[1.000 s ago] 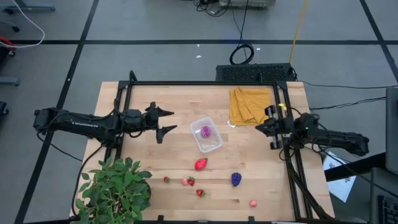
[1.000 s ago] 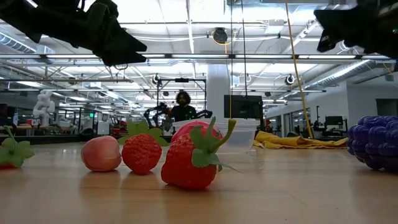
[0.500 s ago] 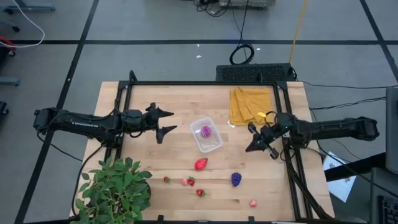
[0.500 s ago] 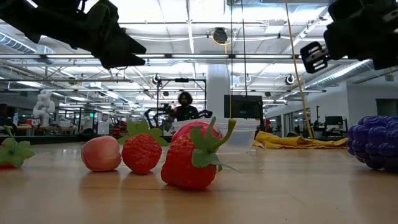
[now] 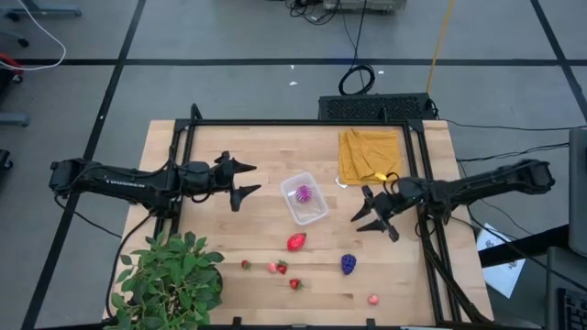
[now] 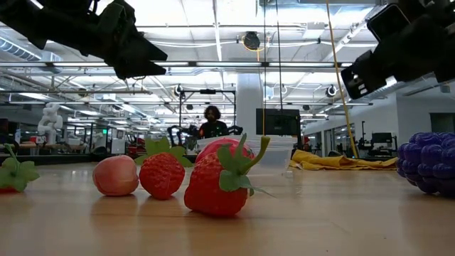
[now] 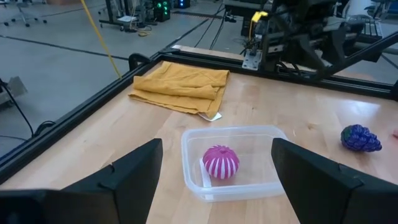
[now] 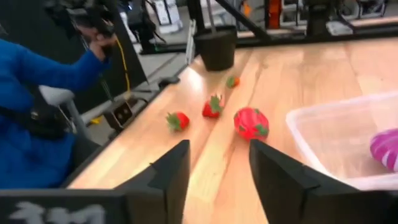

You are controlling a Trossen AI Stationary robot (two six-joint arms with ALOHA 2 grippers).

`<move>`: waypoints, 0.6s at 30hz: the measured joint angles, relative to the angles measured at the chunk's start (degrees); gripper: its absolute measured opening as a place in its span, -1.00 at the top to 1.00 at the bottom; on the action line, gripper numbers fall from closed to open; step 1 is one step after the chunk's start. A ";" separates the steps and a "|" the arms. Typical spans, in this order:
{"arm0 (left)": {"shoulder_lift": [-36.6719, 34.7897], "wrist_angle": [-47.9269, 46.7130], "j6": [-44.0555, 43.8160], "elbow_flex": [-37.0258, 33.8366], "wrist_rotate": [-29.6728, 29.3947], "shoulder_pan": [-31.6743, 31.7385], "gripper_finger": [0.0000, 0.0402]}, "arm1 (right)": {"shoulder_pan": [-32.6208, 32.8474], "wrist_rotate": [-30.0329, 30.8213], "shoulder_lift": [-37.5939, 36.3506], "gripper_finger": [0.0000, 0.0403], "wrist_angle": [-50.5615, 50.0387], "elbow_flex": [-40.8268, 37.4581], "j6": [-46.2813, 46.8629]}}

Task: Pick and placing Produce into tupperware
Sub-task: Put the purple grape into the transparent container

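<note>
wooden table point(image 5: 248, 156) | on it: tupperware point(image 5: 316, 210), yellow cloth point(image 5: 369, 154), potted plant point(image 5: 170, 280), strawberries point(image 5: 295, 242), grape bunch point(image 5: 348, 264)

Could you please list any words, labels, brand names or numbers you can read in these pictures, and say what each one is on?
Nothing is readable.
Left arm: pale lettering along its side in the high view, too small to read.
Right gripper: pale marks at its base in the right wrist view, too blurred to read.
Clear container, yellow cloth, strawberries and grape bunch: no text visible.
</note>
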 joint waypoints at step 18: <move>0.00 0.07 -0.12 0.00 0.00 0.00 -0.53 | 12.83 6.72 13.45 -0.06 8.65 0.09 5.18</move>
